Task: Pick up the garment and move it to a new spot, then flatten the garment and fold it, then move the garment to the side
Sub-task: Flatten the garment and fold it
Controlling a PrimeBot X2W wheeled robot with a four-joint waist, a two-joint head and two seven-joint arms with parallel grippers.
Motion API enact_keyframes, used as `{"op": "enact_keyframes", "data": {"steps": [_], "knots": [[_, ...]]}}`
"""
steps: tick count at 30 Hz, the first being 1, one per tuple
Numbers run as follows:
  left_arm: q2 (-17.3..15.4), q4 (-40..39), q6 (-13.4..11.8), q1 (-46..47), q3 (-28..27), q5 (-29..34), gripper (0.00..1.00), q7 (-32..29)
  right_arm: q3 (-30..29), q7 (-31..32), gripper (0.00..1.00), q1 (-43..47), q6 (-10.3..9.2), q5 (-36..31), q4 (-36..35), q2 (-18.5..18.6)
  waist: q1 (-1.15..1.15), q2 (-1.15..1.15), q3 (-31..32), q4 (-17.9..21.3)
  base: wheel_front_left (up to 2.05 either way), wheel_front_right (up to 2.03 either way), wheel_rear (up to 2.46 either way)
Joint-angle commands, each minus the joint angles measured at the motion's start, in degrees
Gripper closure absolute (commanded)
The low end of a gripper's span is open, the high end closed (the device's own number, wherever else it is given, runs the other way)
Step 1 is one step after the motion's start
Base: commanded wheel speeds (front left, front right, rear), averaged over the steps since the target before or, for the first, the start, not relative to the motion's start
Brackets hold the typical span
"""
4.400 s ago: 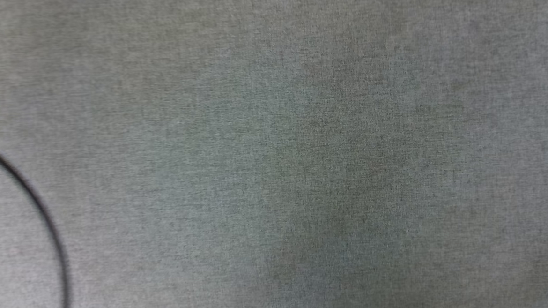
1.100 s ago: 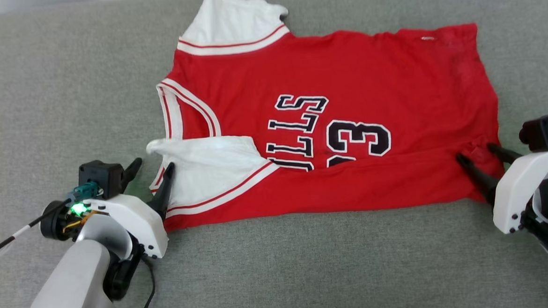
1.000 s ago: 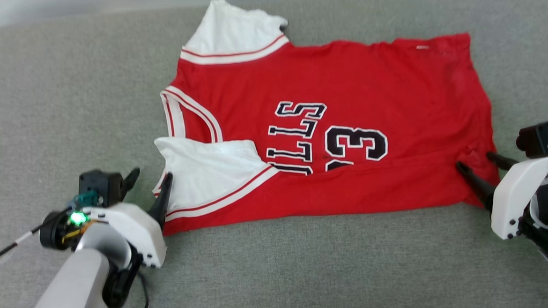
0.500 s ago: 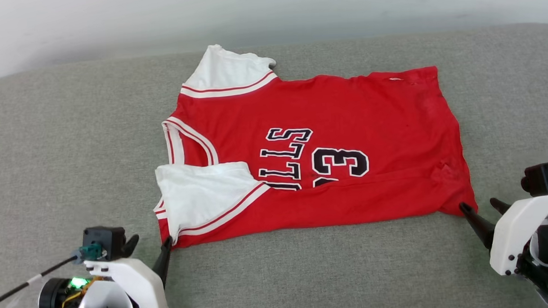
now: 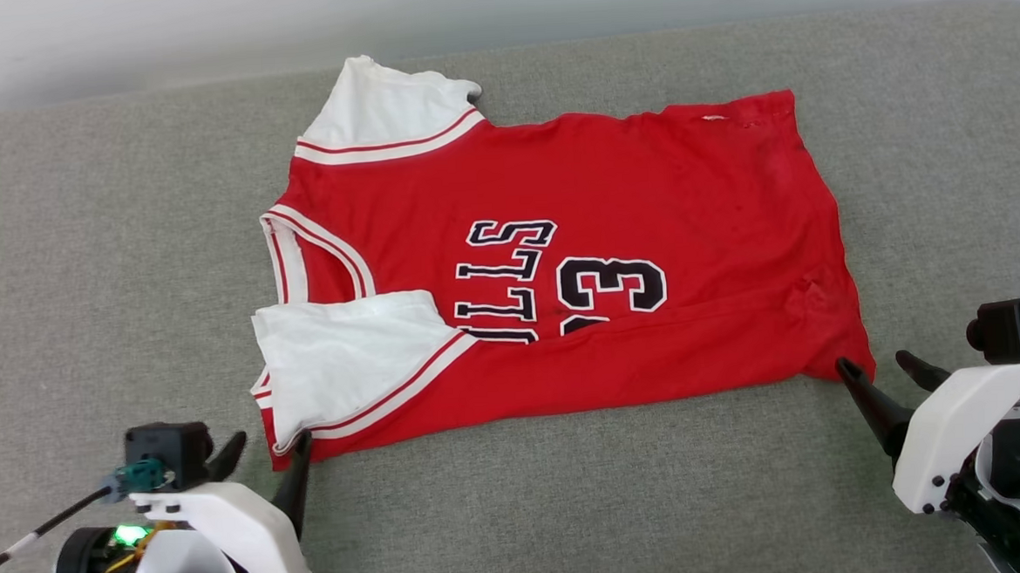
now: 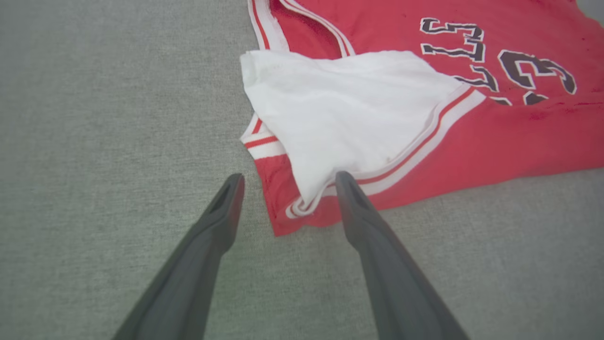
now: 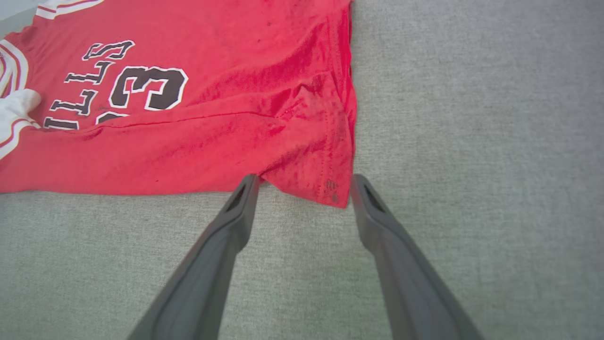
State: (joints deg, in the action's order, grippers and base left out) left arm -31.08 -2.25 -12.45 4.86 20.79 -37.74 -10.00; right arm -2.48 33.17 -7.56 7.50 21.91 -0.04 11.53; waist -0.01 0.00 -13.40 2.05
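Head view: grey woven fabric surface (image 5: 522,513) under everything. A pale wall strip (image 5: 199,23) runs along 12 o'clock, and a thin black cable (image 5: 68,519) runs off toward 9 o'clock from the left wrist. Between each claw and the cloth there is just that grey fabric.

The red jersey with white short sleeves, striped trim and black lettering (image 5: 609,185) lies flat mid-frame, collar at 9 o'clock, hem at 3 o'clock. Its near long edge is folded over the lower lettering.

Left gripper (image 5: 269,439) is at 7 o'clock, fingers spread wide and empty. Its inner tip is at the jersey's near sleeve-side corner; can't tell if it touches.

Right gripper (image 5: 872,360) is at 4 o'clock, equally wide and empty. The near hem corner sits just beyond its tips, pointing into the gap.
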Motion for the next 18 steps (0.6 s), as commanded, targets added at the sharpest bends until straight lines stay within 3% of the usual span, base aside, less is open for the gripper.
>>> {"op": "enact_keyframes", "data": {"steps": [1,9,15,16,17,18], "knots": [[-0.4,-0.8,0.4,-0.7,0.9,-0.4,0.0,-1.6,-0.2,0.1,0.0,0.4,-0.02,-0.4,-0.6,-0.5,0.01,0.0,-0.4,0.2,0.0,0.0,0.0],[-0.4,2.2,-2.3,1.7,1.8,1.4,0.0,-4.3,0.3,0.5,0.0,-0.7,-0.02,-0.7,-2.6,-0.8,0.01,0.0,-2.6,1.4,0.0,0.0,0.0],[0.4,7.6,-1.0,2.7,3.6,0.8,0.0,-6.3,0.7,1.0,0.0,-0.9,-0.02,-0.8,-3.6,-0.1,0.01,0.0,-3.7,2.0,0.0,0.0,0.0],[0.8,8.4,-0.4,2.6,4.0,0.3,0.29,-6.7,0.8,0.9,0.0,-0.9,-0.02,-0.8,-3.6,0.0,0.01,0.0,-3.8,2.0,0.0,0.0,0.0],[0.9,9.0,0.1,2.6,4.3,0.0,0.68,-7.0,0.8,1.0,0.0,-0.9,-0.02,-1.0,-3.7,0.2,0.01,0.0,-3.7,2.0,0.0,0.0,0.0],[1.1,9.6,0.6,2.6,4.7,-0.1,1.0,-7.1,1.0,1.2,0.0,-0.9,-0.02,-1.1,-3.8,0.4,0.01,0.0,-3.6,2.0,0.0,0.0,0.0]]}}
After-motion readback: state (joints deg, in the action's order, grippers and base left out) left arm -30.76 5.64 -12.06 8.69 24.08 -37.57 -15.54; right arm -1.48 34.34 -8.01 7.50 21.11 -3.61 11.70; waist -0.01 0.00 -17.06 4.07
